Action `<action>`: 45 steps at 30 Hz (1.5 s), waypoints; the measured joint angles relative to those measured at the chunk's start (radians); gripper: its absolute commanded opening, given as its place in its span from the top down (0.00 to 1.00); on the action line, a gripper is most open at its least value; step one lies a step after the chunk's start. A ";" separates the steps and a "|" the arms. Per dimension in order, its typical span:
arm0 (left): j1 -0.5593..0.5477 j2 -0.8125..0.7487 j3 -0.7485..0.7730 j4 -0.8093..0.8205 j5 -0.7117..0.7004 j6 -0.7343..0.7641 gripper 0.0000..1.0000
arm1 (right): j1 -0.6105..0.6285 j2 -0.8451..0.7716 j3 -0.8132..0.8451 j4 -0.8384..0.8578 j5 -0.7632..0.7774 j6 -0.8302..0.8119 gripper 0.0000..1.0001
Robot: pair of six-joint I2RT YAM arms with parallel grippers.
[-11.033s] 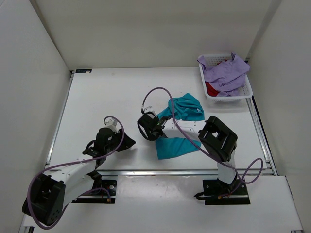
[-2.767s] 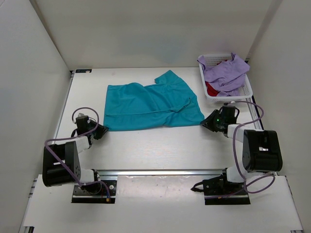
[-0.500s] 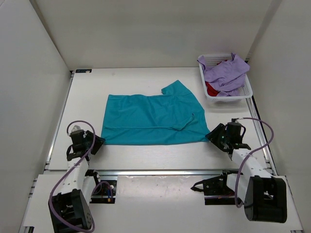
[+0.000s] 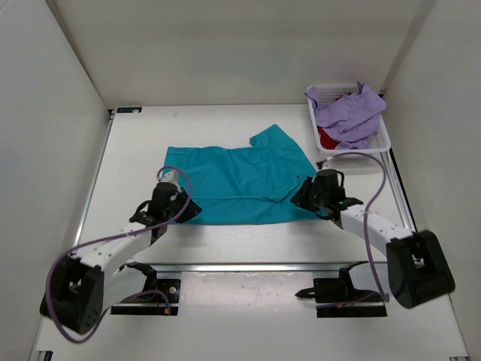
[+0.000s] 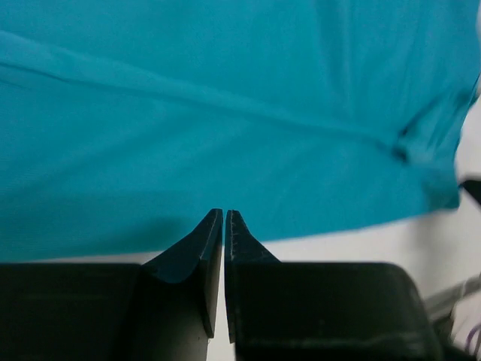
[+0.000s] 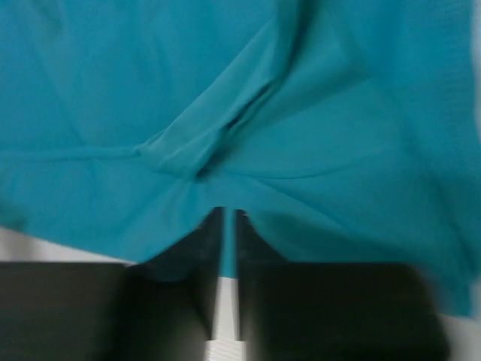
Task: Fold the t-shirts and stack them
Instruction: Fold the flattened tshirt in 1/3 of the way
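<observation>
Ahead of the right pincer (image 6: 224, 218) the teal t-shirt (image 6: 316, 113) is blurred and cropped; in the basket, the red t-shirt (image 4: 327, 139) is mostly hidden.

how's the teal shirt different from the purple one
The teal t-shirt lies spread nearly flat, while the lavender t-shirt is crumpled in a heap. The teal t-shirt rests on the table; the lavender t-shirt sits in the white basket, draping over its rim. Both are plain cloth shirts, not yet folded.
</observation>
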 measured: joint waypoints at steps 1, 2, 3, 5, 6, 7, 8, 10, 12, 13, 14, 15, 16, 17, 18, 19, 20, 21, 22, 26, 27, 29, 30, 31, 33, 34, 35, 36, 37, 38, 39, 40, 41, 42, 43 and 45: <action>-0.053 0.047 0.005 0.020 -0.005 -0.004 0.83 | 0.027 0.038 0.010 0.014 -0.006 0.005 0.74; -0.090 0.090 0.010 0.039 -0.008 -0.005 0.82 | 0.058 0.083 0.024 0.034 -0.012 0.005 0.71; -0.118 0.135 0.015 0.060 -0.011 -0.007 0.82 | 0.082 0.118 0.039 0.050 -0.024 0.003 0.70; -0.136 0.186 0.015 0.095 -0.013 -0.012 0.81 | 0.111 0.171 0.070 0.074 -0.039 0.000 0.68; -0.137 0.203 0.015 0.109 -0.013 -0.014 0.81 | 0.116 0.192 0.084 0.087 -0.043 0.001 0.68; -0.137 0.214 0.015 0.123 -0.013 -0.015 0.81 | 0.119 0.212 0.098 0.101 -0.046 0.001 0.69; -0.134 0.221 0.015 0.138 -0.012 -0.016 0.81 | 0.119 0.231 0.108 0.118 -0.050 0.002 0.69; -0.121 0.220 0.014 0.159 -0.008 -0.016 0.81 | 0.114 0.262 0.119 0.148 -0.055 0.007 0.70; -0.105 0.217 0.011 0.182 -0.001 -0.016 0.81 | 0.109 0.280 0.119 0.154 -0.055 0.013 0.70; -0.095 0.213 0.004 0.196 0.005 -0.015 0.81 | 0.108 0.288 0.119 0.154 -0.055 0.018 0.70; -0.087 0.208 -0.002 0.200 0.007 -0.015 0.81 | 0.106 0.295 0.119 0.155 -0.055 0.023 0.69; -0.080 0.203 -0.009 0.204 0.008 -0.015 0.81 | 0.103 0.301 0.119 0.154 -0.052 0.025 0.69; -0.071 0.197 -0.016 0.205 0.008 -0.015 0.81 | 0.103 0.305 0.119 0.151 -0.047 0.028 0.70; -0.061 0.192 -0.023 0.205 0.010 -0.014 0.81 | 0.103 0.307 0.119 0.148 -0.039 0.028 0.70; -0.056 0.189 -0.026 0.205 0.010 -0.014 0.80 | 0.104 0.307 0.119 0.143 -0.030 0.029 0.70; -0.047 0.184 -0.031 0.205 0.013 -0.013 0.80 | 0.107 0.306 0.118 0.141 -0.019 0.030 0.70; -0.039 0.177 -0.035 0.204 0.014 -0.012 0.80 | 0.110 0.303 0.116 0.140 -0.010 0.031 0.69; -0.034 0.173 -0.039 0.208 0.016 -0.011 0.80 | 0.111 0.297 0.113 0.140 -0.004 0.033 0.69; -0.029 0.169 -0.044 0.212 0.018 -0.011 0.81 | 0.111 0.283 0.103 0.144 0.002 0.035 0.69; -0.022 0.166 -0.059 0.220 0.021 -0.012 0.81 | 0.109 0.260 0.087 0.148 -0.002 0.040 0.72; -0.022 0.166 -0.060 0.221 0.024 -0.012 0.81 | 0.108 0.267 0.087 0.151 -0.010 0.042 0.72; -0.022 0.168 -0.064 0.224 0.028 -0.013 0.81 | 0.109 0.286 0.087 0.154 -0.024 0.051 0.72; -0.022 0.168 -0.066 0.224 0.031 -0.013 0.81 | 0.111 0.298 0.088 0.154 -0.030 0.056 0.73; -0.021 0.168 -0.066 0.225 0.032 -0.013 0.80 | 0.113 0.311 0.088 0.156 -0.034 0.059 0.73; -0.016 0.168 -0.066 0.228 0.036 -0.013 0.80 | 0.116 0.329 0.092 0.167 -0.047 0.067 0.85; -0.013 0.168 -0.066 0.230 0.037 -0.013 0.81 | 0.119 0.336 0.098 0.171 -0.052 0.068 0.90; -0.010 0.168 -0.066 0.232 0.037 -0.012 0.80 | 0.122 0.342 0.102 0.175 -0.058 0.074 0.91; -0.007 0.168 -0.066 0.233 0.038 -0.012 0.80 | 0.124 0.346 0.105 0.175 -0.061 0.079 0.94; -0.006 0.168 -0.066 0.235 0.038 -0.012 0.80 | 0.124 0.348 0.107 0.175 -0.065 0.080 0.95; -0.004 0.168 -0.066 0.235 0.038 -0.012 0.80 | 0.126 0.350 0.113 0.175 -0.065 0.082 0.97; -0.003 0.168 -0.066 0.236 0.038 -0.012 0.81 | 0.127 0.352 0.119 0.174 -0.066 0.082 0.98; -0.003 0.168 -0.066 0.238 0.038 -0.013 0.81 | 0.129 0.360 0.136 0.172 -0.069 0.082 1.00; -0.003 0.168 -0.067 0.240 0.038 -0.013 0.81 | 0.129 0.364 0.143 0.173 -0.069 0.082 1.00; -0.004 0.168 -0.069 0.244 0.038 -0.013 0.81 | 0.130 0.372 0.157 0.172 -0.071 0.082 1.00; -0.005 0.167 -0.072 0.246 0.038 -0.014 0.80 | 0.129 0.383 0.173 0.173 -0.072 0.081 1.00; -0.009 0.167 -0.077 0.244 0.038 -0.014 0.81 | 0.122 0.425 0.221 0.171 -0.075 0.079 1.00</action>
